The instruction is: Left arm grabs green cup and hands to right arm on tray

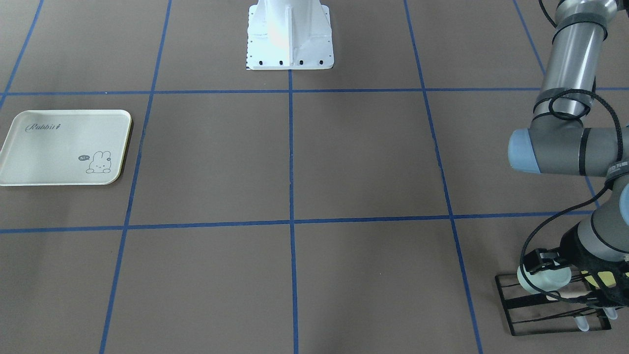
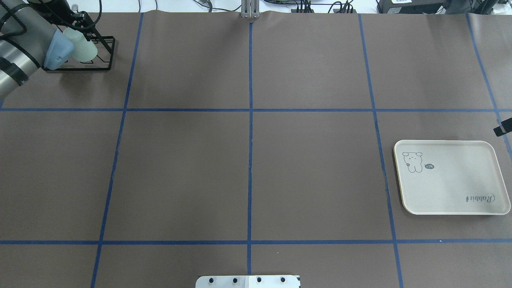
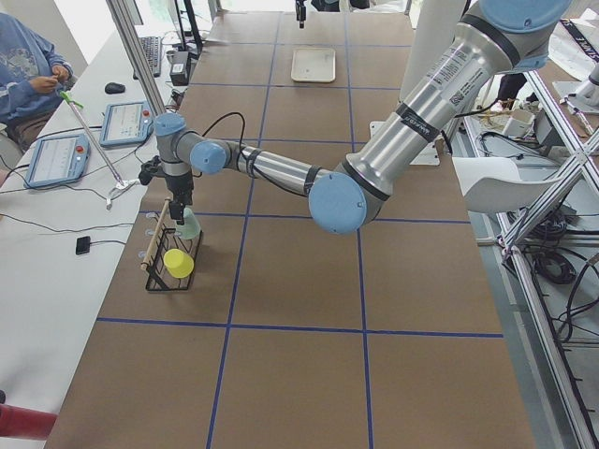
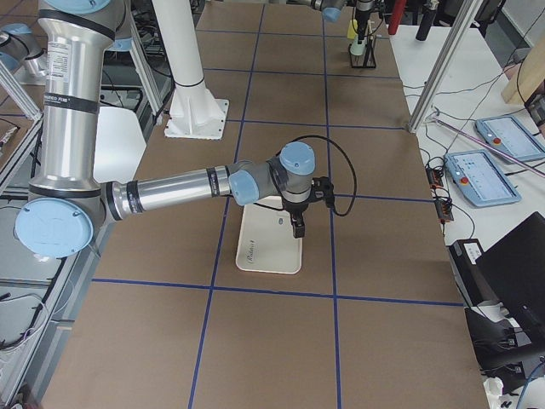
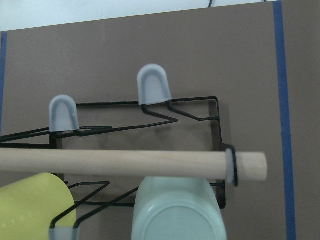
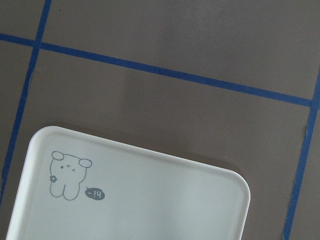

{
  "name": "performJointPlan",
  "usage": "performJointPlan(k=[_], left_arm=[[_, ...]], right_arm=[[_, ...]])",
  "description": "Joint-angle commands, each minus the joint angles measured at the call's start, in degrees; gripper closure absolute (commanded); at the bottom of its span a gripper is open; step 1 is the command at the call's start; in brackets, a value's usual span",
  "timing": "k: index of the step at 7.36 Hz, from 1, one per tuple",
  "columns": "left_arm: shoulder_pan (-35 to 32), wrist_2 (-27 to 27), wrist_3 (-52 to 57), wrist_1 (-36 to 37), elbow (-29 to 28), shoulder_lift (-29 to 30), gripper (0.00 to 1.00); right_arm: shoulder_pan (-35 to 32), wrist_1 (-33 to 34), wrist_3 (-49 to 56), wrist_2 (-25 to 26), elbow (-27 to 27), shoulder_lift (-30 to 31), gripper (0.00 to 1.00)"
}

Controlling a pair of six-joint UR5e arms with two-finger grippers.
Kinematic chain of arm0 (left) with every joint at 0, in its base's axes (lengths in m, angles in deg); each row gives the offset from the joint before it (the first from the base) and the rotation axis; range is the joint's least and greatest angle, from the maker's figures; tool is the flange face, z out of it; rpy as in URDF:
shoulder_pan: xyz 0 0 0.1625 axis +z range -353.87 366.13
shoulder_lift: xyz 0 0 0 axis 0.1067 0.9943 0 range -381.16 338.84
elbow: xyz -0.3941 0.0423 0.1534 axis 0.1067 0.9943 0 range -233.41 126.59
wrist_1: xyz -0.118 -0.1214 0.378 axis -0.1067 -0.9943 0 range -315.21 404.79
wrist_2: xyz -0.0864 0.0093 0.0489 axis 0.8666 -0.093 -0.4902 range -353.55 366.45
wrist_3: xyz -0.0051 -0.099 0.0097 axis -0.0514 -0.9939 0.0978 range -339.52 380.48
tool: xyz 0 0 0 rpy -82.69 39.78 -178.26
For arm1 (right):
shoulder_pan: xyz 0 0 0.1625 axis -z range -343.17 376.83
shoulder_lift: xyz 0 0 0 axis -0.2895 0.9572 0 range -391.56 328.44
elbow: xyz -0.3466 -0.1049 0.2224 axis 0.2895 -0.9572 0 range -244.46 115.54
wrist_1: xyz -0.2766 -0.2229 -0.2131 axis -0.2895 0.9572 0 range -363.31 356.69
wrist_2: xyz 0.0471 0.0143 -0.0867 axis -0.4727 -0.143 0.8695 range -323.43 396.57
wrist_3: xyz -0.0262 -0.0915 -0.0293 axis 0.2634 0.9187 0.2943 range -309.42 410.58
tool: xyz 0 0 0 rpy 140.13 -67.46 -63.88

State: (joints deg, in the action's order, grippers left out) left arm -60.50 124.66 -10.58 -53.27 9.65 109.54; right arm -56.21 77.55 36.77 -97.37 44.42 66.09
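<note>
The green cup [image 1: 545, 281] hangs tilted on the black wire rack [image 1: 511, 305] at the table's far left corner. It also shows in the overhead view [image 2: 83, 47] and the left wrist view [image 5: 175, 215], under the rack's wooden dowel [image 5: 125, 162]. My left gripper [image 1: 538, 270] straddles the cup; I cannot tell whether its fingers press on it. The cream tray [image 2: 452, 188] lies empty on the right side. My right gripper [image 4: 297, 228] hovers over the tray's edge; only a black tip [image 2: 503, 129] shows overhead, and I cannot tell its state.
A yellow-green cup [image 5: 30, 205] hangs on the rack beside the green one. Two grey-capped pegs [image 5: 152, 85] stand free. The white robot base [image 1: 290, 34] sits at the table's middle edge. An operator [image 3: 33, 61] sits beyond the left end.
</note>
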Motion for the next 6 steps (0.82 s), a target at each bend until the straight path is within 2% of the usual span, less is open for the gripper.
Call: performJointPlan(k=[1, 6], left_arm=[[0.1, 0.0, -0.2, -1.3, -1.4, 0.3, 0.06], [1.1, 0.1, -0.2, -1.3, -2.7, 1.3, 0.12]], right_arm=[[0.4, 0.0, -0.1, 0.0, -0.1, 0.1, 0.00], [1.1, 0.0, -0.2, 0.1, -0.2, 0.1, 0.00]])
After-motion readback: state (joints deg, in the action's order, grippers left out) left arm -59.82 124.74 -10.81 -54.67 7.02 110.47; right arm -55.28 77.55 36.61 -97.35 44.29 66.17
